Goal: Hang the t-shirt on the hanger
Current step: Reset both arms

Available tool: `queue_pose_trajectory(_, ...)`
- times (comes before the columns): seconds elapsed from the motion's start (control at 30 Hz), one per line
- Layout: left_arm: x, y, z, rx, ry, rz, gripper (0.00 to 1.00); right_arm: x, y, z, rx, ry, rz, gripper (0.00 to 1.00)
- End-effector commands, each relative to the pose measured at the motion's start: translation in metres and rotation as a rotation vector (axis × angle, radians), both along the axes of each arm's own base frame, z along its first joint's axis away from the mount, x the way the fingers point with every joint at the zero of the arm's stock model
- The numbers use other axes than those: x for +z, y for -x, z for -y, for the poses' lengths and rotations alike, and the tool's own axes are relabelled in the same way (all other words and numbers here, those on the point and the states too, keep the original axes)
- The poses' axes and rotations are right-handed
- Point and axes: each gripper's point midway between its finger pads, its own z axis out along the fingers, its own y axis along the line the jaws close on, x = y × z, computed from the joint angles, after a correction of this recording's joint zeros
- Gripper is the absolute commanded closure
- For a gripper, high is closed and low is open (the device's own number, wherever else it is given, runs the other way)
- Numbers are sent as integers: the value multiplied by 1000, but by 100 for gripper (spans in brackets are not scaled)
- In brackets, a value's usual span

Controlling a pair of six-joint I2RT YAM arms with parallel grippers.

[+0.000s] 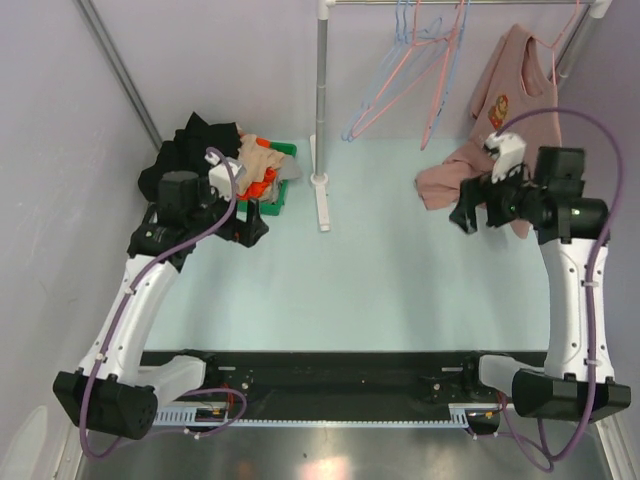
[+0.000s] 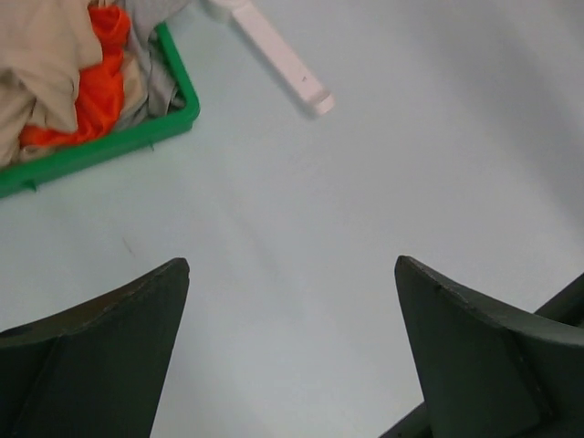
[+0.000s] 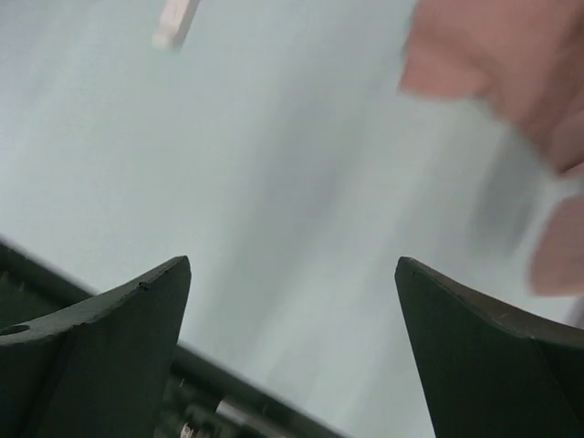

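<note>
The dusty-pink t-shirt hangs at the right end of the rack with its red-orange print facing out. Its lower part lies bunched on the table. Thin pale-pink hanger lines run from its neck up to the rod. Another pink hanger hangs bare beside the light-blue ones. My right gripper is open and empty, just below and in front of the bunched cloth; in the right wrist view the gripper is over bare table and the shirt is blurred at the upper right. My left gripper is open and empty.
A green basket of beige and orange clothes stands at the back left beside a black garment. The rack's white pole and foot stand mid-table. Light-blue hangers hang on the rod.
</note>
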Motion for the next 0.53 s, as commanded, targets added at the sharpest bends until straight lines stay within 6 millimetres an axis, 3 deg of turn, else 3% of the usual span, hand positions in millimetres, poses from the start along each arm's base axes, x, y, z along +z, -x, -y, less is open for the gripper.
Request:
queue_pose_trajectory(0.0,-35,29,-26,55,-104,-93,0,-68,33,-18,115,-26,-242,0)
queue_pose_trajectory(0.2,-66,43,-54,169,-198,-131,0,-110,30,-32,144,-13,-298,0)
queue_pose_trajectory(0.37,-67,46,-54,192,-177,-138,0,-117,19,-53,173,-25,-280,0)
queue_pose_trajectory(0.5,-59,37,-53,190,-181,-126,0,-118,13,-59,156,-9,-270,0)
